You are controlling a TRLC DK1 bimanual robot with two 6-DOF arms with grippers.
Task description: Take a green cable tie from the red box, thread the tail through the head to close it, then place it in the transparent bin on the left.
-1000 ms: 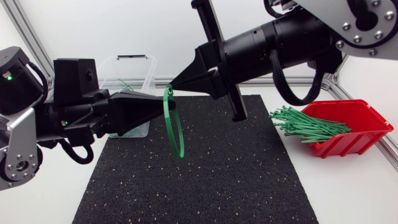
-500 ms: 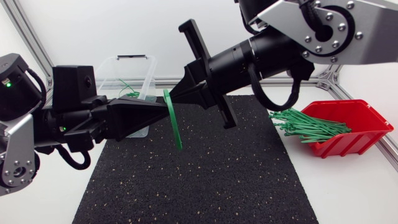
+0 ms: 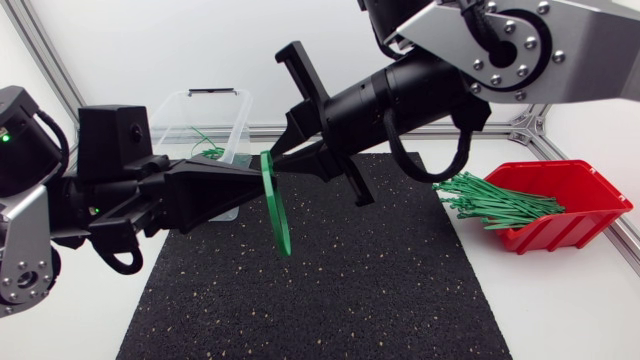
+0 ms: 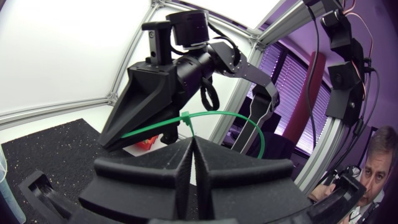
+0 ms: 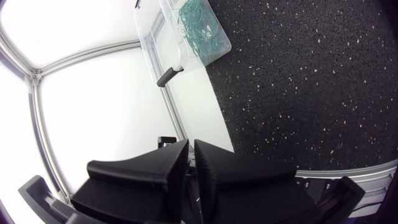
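Up between the two tips, well above the black mat, holding one green cable tie. Pinched at its top by the left gripper, with both fingers pressed flat together on it. Met there by the right gripper, coming in from the other side, fingers also squeezed close, and seems to be nipping the tail right at the tip. Hangs straight down under both tips as a long thin loop, long way up and down. Looks already closed, tail through head, so probably only the drop-off left to do. Needs the transparent bin next, set back behind the left gripper, close beside the left arm and well apart from the right arm. Shows up far ahead of the right gripper in its own view, with other green ties already inside. So likely a job for the left arm: let go with the right, swing back over the bin, keep the loop hanging free of the rim. Nothing more needed from the red box, far off on the right arm's side.
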